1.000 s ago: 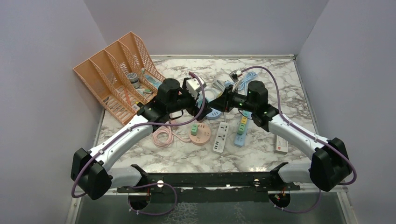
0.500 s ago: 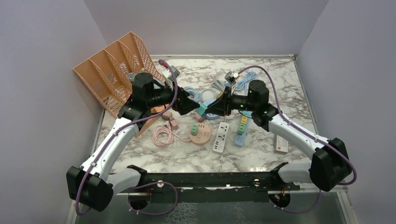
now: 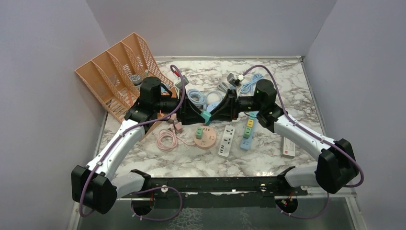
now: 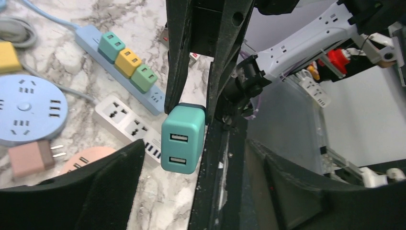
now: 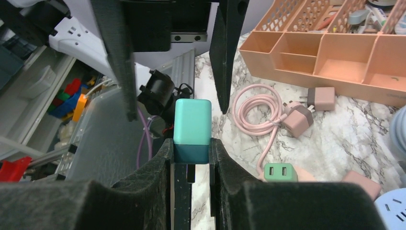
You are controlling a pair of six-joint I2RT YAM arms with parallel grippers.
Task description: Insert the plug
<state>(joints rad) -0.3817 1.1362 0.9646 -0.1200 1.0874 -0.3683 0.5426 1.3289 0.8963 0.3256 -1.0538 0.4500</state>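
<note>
The left fingers (image 5: 116, 50) have swung in and stand half open around the teal plug (image 5: 192, 122), which the right fingers (image 5: 154, 182) grip tightly above the counter (image 3: 191, 160): a handover seems near.

The right end effector (image 5: 191, 146) clamps the darker base of a teal plug (image 5: 192, 120) between its two black fingers, and the plug's lighter body sticks out past the fingertips. The left end effector (image 5: 177, 110) faces it from the far side, its two fingers standing apart on either side of the plug without touching it. On the marble desk (image 5: 344, 139) to the left lie a coiled pink cable (image 5: 256, 112), two pink adapters (image 5: 297, 120), a green two-port adapter (image 5: 280, 172) and an orange organizer (image 5: 325, 57).
</note>
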